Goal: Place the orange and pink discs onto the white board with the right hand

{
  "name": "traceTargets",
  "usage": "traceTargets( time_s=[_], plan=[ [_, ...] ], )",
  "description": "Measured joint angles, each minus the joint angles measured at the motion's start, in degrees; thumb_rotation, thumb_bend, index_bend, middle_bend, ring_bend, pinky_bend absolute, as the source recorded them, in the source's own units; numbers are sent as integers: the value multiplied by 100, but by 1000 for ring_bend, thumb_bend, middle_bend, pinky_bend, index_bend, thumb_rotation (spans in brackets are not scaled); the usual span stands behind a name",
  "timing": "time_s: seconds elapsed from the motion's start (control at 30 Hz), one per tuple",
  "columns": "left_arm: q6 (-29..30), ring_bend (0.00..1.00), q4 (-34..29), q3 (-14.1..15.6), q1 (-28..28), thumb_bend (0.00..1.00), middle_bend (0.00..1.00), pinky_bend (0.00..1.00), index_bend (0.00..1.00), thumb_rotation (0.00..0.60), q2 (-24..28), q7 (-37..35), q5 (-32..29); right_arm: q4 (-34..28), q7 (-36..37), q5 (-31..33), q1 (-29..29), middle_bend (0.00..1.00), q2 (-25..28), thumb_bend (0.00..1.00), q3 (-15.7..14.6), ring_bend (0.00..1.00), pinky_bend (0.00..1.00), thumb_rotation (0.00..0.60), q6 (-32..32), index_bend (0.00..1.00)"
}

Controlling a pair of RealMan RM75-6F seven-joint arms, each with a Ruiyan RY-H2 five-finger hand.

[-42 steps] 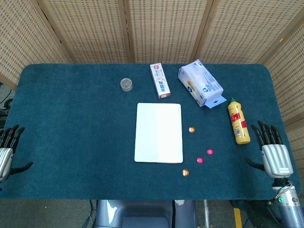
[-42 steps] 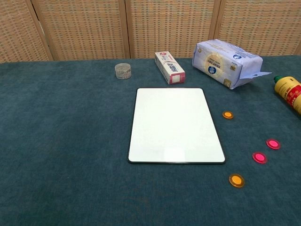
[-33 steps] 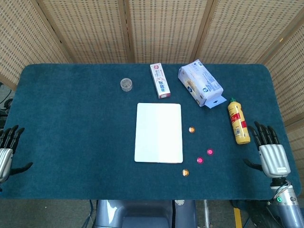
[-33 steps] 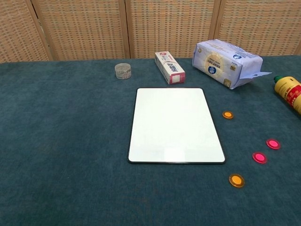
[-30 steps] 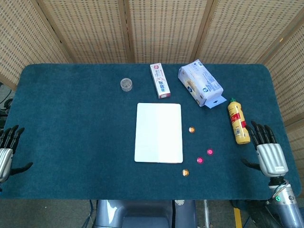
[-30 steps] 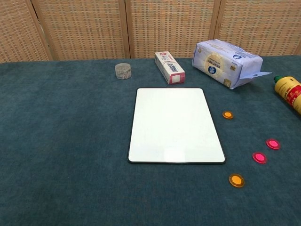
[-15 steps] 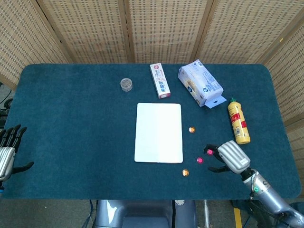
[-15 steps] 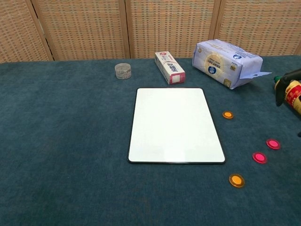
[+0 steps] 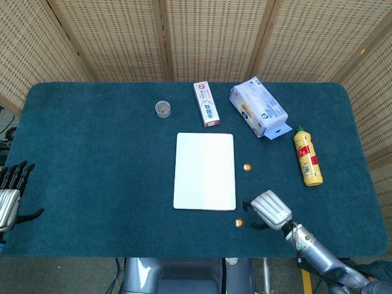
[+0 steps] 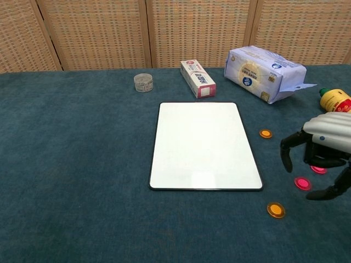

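Observation:
The white board (image 9: 204,171) lies flat mid-table, also plain in the chest view (image 10: 204,145). One orange disc (image 10: 265,133) sits just right of it, a second orange disc (image 10: 276,209) nearer the front edge. A pink disc (image 10: 302,183) lies between them, and another pink disc (image 10: 318,169) peeks out from under my right hand (image 10: 323,148). That hand hovers over the pink discs with fingers apart and arched down, holding nothing. In the head view the right hand (image 9: 269,209) hides both pink discs. My left hand (image 9: 9,196) hovers open at the table's left edge.
Along the back stand a small clear jar (image 9: 162,109), a toothpaste box (image 9: 206,104) and a tissue pack (image 9: 258,114). A yellow bottle (image 9: 307,157) lies on its side at the right. Dark teal cloth covers the table.
My right hand has swung in from the table's right edge leftward to over the pink discs. The discs, the board and the left hand have not moved.

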Motion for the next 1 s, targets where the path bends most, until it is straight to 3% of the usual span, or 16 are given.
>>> traceTargets(
  time_s=[0.43, 1.0],
  plan=[
    [54, 0, -5, 4, 26, 0, 0, 0, 0, 600, 14, -29, 31, -404, -1621, 881, 109, 965, -470, 198, 99, 952, 1000, 600, -668, 418],
    [55, 0, 2, 1, 32, 0, 0, 0, 0, 600, 15, -56, 30, -397, -2193, 1370, 188, 965, -798, 208, 151, 952, 1000, 600, -788, 418]
  ],
)
